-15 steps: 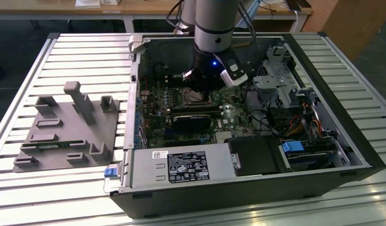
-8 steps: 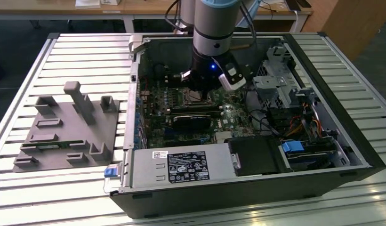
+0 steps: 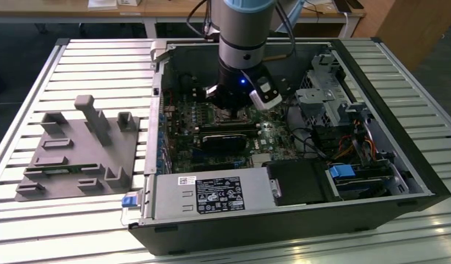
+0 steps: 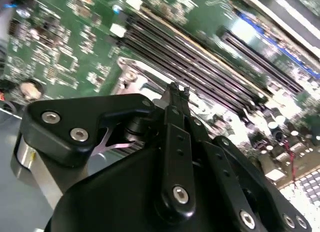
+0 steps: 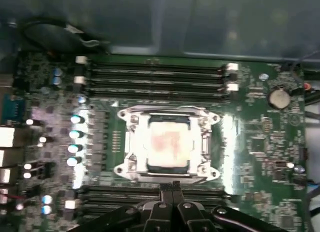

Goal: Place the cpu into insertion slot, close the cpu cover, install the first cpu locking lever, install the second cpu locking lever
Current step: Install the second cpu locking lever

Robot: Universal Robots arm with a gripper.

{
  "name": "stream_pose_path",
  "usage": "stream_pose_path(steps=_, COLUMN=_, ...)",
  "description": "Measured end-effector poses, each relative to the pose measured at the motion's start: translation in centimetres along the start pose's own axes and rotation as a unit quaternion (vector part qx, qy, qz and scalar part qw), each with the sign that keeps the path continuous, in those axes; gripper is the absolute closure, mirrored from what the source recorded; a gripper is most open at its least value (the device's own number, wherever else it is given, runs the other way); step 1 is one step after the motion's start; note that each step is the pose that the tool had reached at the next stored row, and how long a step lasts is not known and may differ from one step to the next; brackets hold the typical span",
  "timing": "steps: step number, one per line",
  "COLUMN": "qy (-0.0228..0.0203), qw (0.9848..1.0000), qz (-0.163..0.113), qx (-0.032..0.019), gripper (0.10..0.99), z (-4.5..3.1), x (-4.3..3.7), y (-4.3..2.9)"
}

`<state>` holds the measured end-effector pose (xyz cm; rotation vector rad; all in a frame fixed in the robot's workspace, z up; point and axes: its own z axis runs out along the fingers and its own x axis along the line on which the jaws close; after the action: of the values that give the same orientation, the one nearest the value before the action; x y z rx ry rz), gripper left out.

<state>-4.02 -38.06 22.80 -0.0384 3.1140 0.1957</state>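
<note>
One chip, the cpu (image 5: 166,144), sits seated in the insertion slot (image 5: 150,121) at the centre of the green motherboard (image 5: 255,142); in the first wrist view we see its pale metal top framed by the cpu cover (image 5: 131,142), which lies flat over the chip's edges. We cannot tell from these views whether the locking levers along the cover's sides are latched.

Long black memory slots (image 5: 155,74) run parallel to the socket on its far side, and a second bank (image 5: 125,194) runs on its near side, next to the gripper. A round coin battery (image 5: 278,97) lies well apart from the socket on the board.

We note the gripper (image 5: 170,186) hovering above the edge of the socket frame. Its two fingertips (image 4: 178,90) stand pressed together, with nothing held between them.

In the exterior view, the arm (image 3: 242,49) reaches straight down into the open computer case (image 3: 401,137), and the gripper (image 3: 233,113) hangs over the board. A grey fixture block (image 3: 82,146) rests on the slatted table (image 3: 34,71) at the exterior view's left, well apart from the case.
</note>
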Motion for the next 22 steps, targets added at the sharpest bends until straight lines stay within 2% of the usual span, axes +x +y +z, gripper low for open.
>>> stream_pose_path(steps=2, qy=0.0, qw=1.0, qz=0.0, qx=-0.0012, gripper=0.98, z=0.0, x=0.68, y=-0.01)
stream_pose_path(steps=4, qy=-0.0002, qw=1.0, qz=0.0, qx=-0.0017, gripper=0.98, z=0.09, x=0.94, y=-0.01)
stream_pose_path(steps=10, qy=0.0, qw=1.0, qz=0.0, qx=-0.0018, gripper=0.98, z=0.91, x=1.03, y=-0.12)
stream_pose_path(steps=13, qy=0.0, qw=1.0, qz=0.0, qx=-0.003, gripper=0.98, z=1.03, x=1.05, y=-0.15)
stream_pose_path(steps=15, qy=-0.0003, qw=0.9999, qz=0.0, qx=-0.0113, gripper=0.98, z=1.03, x=1.18, y=-0.24)
stream_pose_path(steps=16, qy=-0.0007, qw=0.9997, qz=0.001, qx=-0.0255, gripper=0.98, z=0.97, x=1.38, y=-0.72)
stream_pose_path(steps=22, qy=-0.0007, qw=0.9996, qz=0.001, qx=-0.0288, gripper=0.98, z=0.85, x=2.14, y=-1.53)
